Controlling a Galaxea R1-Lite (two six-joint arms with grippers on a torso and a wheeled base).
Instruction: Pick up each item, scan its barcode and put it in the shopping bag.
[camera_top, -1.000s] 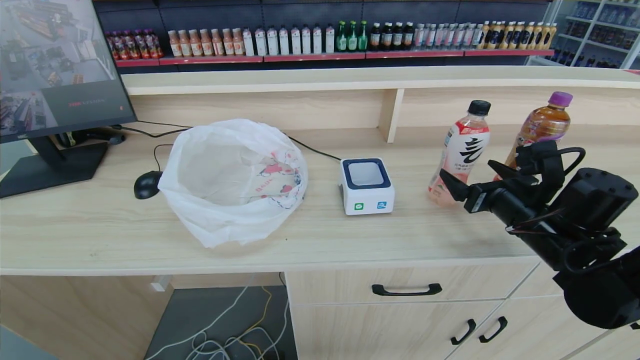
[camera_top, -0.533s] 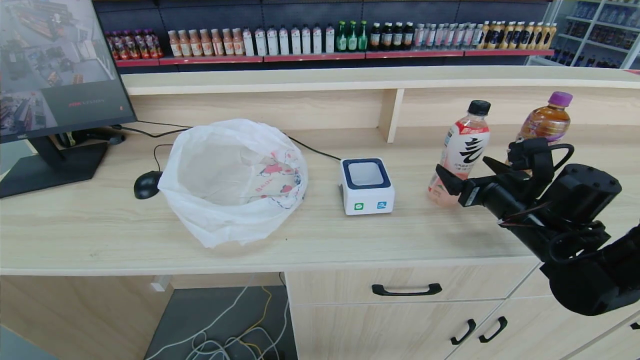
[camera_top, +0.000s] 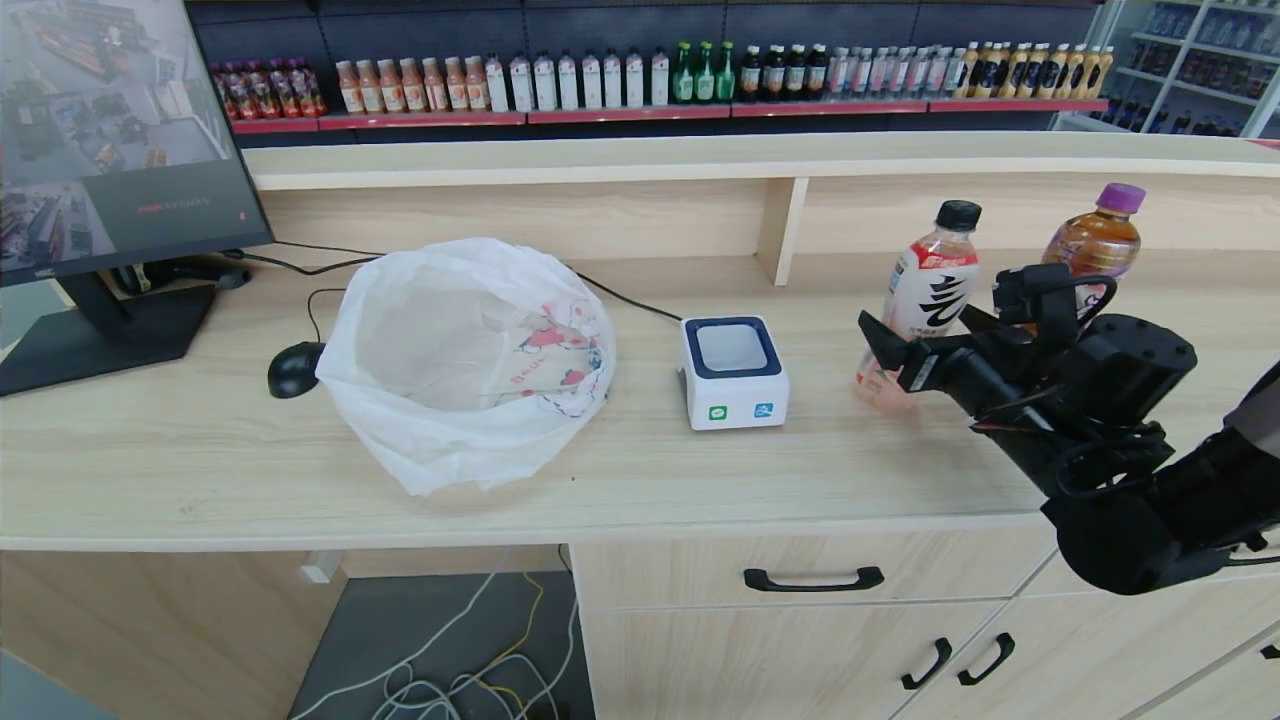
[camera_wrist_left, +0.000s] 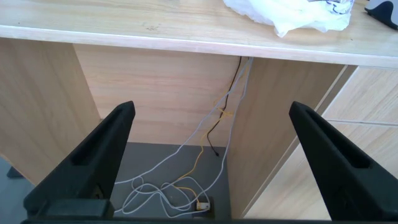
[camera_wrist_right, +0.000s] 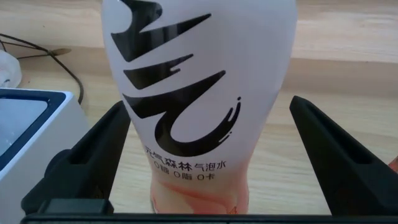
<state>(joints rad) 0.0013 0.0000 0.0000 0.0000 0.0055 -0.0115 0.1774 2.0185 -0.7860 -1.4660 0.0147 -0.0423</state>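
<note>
- Head: your right gripper (camera_top: 920, 328) is spread wide, pink bottle (camera_top: 932, 285) upright btwn the jaws — not clamped; scanner (camera_top: 732, 372) and shopping bag (camera_top: 440, 400) well outside one jaw.
- L wrist: left gripper (camera_wrist_left: 211, 118) wide open, nothing btwn the jaws.
- R wrist: pink bottle (camera_wrist_right: 193, 93) btwn the jaws — close to one, clear gap at the other.
</note>
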